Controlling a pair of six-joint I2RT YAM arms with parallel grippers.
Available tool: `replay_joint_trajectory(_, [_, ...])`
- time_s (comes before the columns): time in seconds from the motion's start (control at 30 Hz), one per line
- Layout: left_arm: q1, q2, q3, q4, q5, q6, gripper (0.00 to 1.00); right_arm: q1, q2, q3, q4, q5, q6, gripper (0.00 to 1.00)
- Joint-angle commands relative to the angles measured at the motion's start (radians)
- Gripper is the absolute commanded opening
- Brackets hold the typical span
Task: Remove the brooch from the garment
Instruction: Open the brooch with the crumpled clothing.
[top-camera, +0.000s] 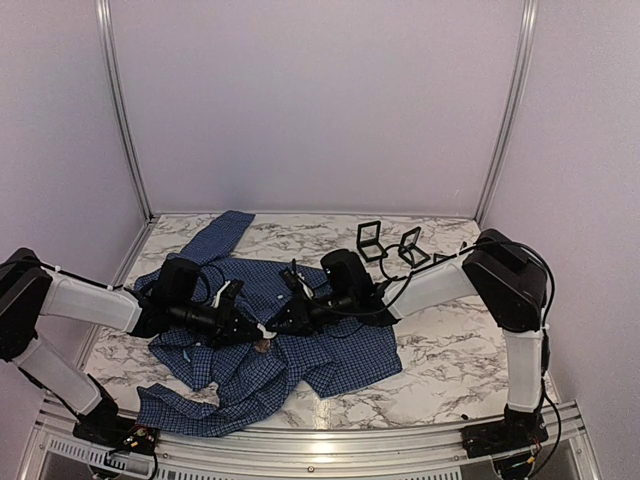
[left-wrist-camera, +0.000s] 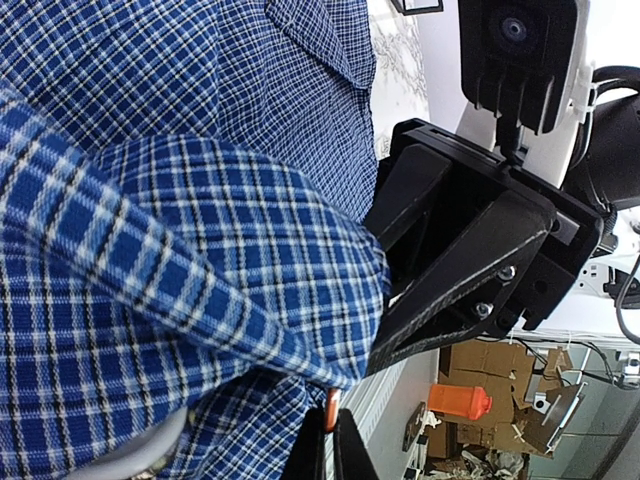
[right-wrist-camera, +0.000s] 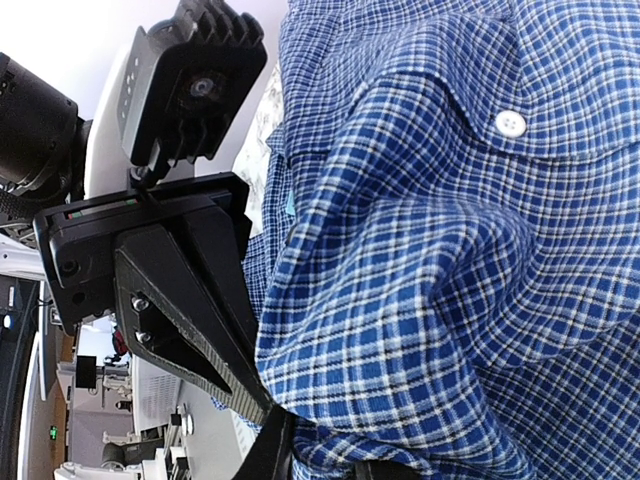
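2 clamp shirt (top-camera: 350, 352) mid-table: l gripper (top-camera: 252, 327), r gripper (top-camera: 284, 316); brooch (top-camera: 264, 346) beside

Overhead shot's evenly lit but soft and grainy, walls (top-camera: 320, 100) tinted lilac, barely any shadows. My wrist cams are crisp on the garment (left-wrist-camera: 150, 200) up close; the background past it blows out white.

Robotics laboratory test booth: plain lilac wall panels (top-camera: 320, 100) framed by aluminium posts (top-camera: 120, 110) enclose a marble-patterned counter (top-camera: 450, 350) carrying robot arms (top-camera: 500, 290); cardboard boxes (left-wrist-camera: 465, 358) clutter the room beyond.
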Motion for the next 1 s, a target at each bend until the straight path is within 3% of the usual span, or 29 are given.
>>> replay_joint_trajectory(0.0, [-0.018, -0.026, 0.024, 0.002, 0.039, 0.027, 0.00, 0.015, 0.008, 0.039, -0.023, 0.064, -0.021, 0.17])
replay_joint_trajectory(0.7, [0.000, -0.028, 0.015, -0.098, -0.023, 0.065, 0.00, 0.016, -0.067, 0.007, -0.039, 0.095, -0.056, 0.30])
replay_joint_trajectory(0.97, [0.004, -0.033, 0.016, -0.109, -0.027, 0.071, 0.00, 0.015, -0.075, 0.000, -0.051, 0.107, -0.044, 0.44])
